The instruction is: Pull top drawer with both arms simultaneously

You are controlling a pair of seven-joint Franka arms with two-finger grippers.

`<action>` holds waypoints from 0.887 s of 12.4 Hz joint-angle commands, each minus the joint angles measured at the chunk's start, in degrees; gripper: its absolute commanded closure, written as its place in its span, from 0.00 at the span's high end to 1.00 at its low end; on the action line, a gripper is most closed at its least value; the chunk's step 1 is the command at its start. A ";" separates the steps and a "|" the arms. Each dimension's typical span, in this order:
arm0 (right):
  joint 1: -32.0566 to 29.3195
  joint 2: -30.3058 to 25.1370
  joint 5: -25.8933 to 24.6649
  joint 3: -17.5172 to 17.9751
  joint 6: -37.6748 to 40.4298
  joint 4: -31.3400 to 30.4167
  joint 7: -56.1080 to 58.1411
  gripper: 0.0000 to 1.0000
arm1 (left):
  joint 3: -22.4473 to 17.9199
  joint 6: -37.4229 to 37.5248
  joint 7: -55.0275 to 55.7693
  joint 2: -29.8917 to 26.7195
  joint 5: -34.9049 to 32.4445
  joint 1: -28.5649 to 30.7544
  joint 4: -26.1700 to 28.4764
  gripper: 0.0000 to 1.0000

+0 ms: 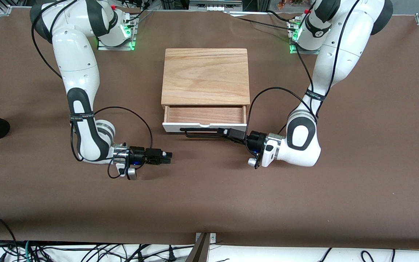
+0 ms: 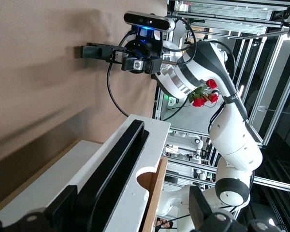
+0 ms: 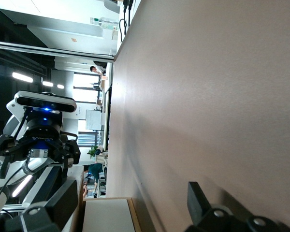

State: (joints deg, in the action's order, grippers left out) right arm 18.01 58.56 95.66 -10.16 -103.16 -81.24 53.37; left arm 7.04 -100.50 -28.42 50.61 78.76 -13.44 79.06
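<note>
Top drawer point(image 1: 204, 117) stands partly pulled out of the wooden cabinet point(image 1: 206, 75), which sits near the middle of the worktop point(image 1: 376, 189), closer to the edge where the arm bases stand. White front panel faces the front camera; light wood tray inside shows bare. Long black bar handle point(image 1: 200, 132) runs along the panel, just in front of it.

Left gripper point(image 1: 227, 133) is raised at the handle's end toward the left arm's end of the worktop. Fingers point(image 2: 63, 205) spread apart, one on each side of the black bar; the left wrist view shows the bar running between them. Contact with the bar cannot be told.

Right gripper point(image 1: 168, 157) sits low over bare worktop, nearer the front camera than the drawer and toward the right arm's end, well apart from the handle. Fingers point(image 3: 198, 198) spread apart, nothing between them. It points along the worktop toward the left gripper.

Both arms bend down from their bases, forearms rising well above the brown surface.
</note>
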 commanded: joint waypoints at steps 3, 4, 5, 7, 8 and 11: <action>0.62 -0.90 -1.61 -0.47 -2.04 0.12 -0.02 1.00 | 0.08 1.79 -0.48 0.11 0.17 0.79 -1.11 1.00; 1.14 -0.90 -2.40 -0.56 -3.01 0.12 -0.02 1.00 | -0.09 1.80 -1.36 0.19 0.17 0.79 -1.02 1.00; 1.32 -0.99 -3.45 -0.82 -4.15 0.12 -0.28 1.00 | -0.62 1.80 -1.89 0.54 0.17 0.79 -1.02 1.00; 1.85 -1.16 -3.99 -1.17 -5.03 0.12 -0.37 1.00 | -0.62 1.80 -2.51 0.98 0.26 0.70 -1.02 1.00; 2.72 -1.78 -4.77 -2.05 -5.91 0.12 -0.46 1.00 | -0.62 1.80 -2.52 0.98 0.26 0.70 -1.02 1.00; 7.99 -2.48 -7.24 -8.97 -6.88 0.12 -2.56 1.00 | -0.62 1.80 -2.60 1.33 0.17 0.70 -1.02 1.00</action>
State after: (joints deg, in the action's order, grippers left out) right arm 22.54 57.09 90.03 -15.05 -108.95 -80.81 52.86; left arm 6.36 -99.90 -29.84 51.09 78.76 -13.01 79.06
